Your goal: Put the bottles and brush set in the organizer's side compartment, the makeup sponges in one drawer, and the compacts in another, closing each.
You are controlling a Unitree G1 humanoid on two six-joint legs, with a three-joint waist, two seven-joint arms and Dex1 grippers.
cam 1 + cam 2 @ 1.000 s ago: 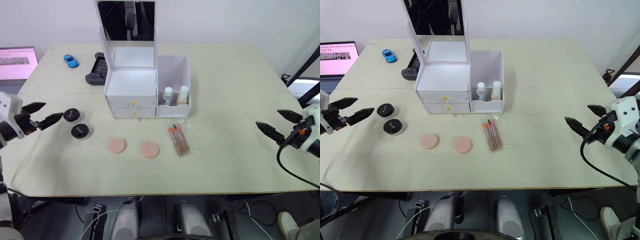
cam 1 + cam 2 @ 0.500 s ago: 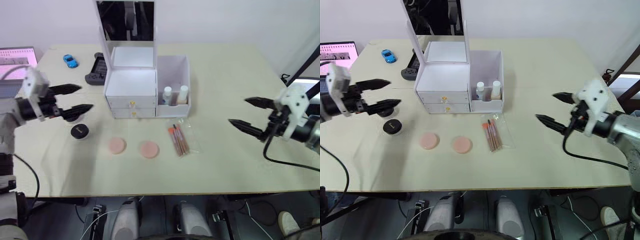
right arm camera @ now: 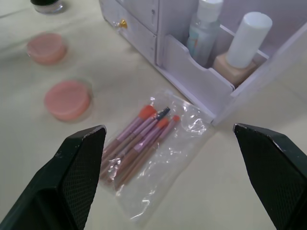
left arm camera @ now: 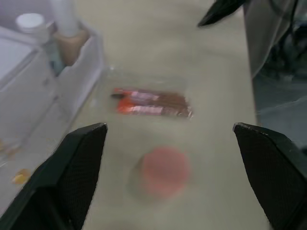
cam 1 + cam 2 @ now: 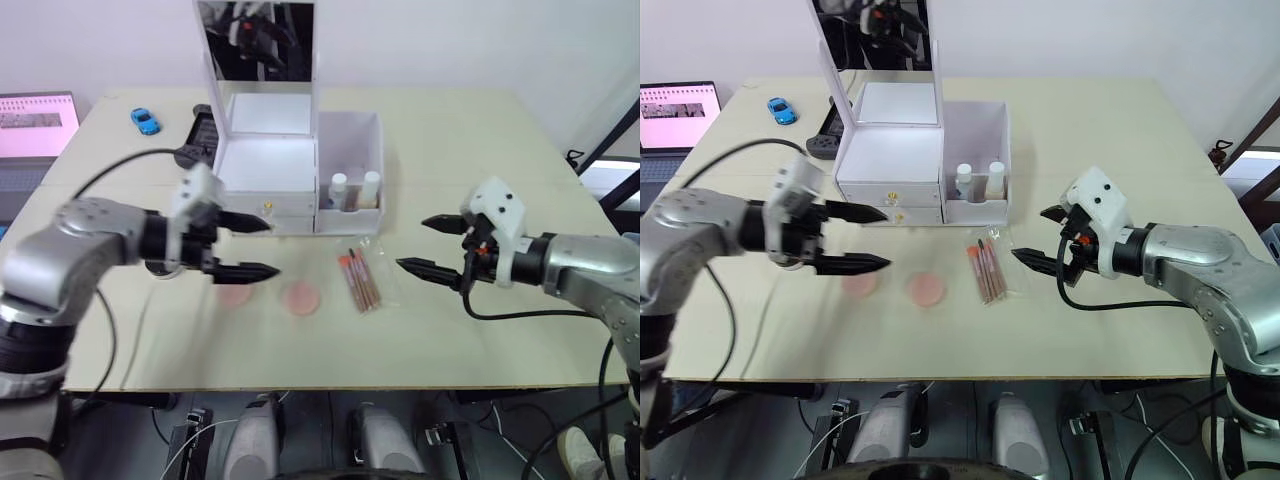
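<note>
Nearest are the two makeup sponges, with the brush set lying flat just right of them, both bottles already in the side compartment behind. Right gripper and left gripper are both spread wide. I'd come in low and pinch the sleeve's edge so it doesn't slide.

Beige table (white wall)

On the pale table before you: the white organizer, the brush set just in front of its side bin, two pink makeup sponges, a black controller, a blue toy car, and a laptop at the far left corner.
</note>
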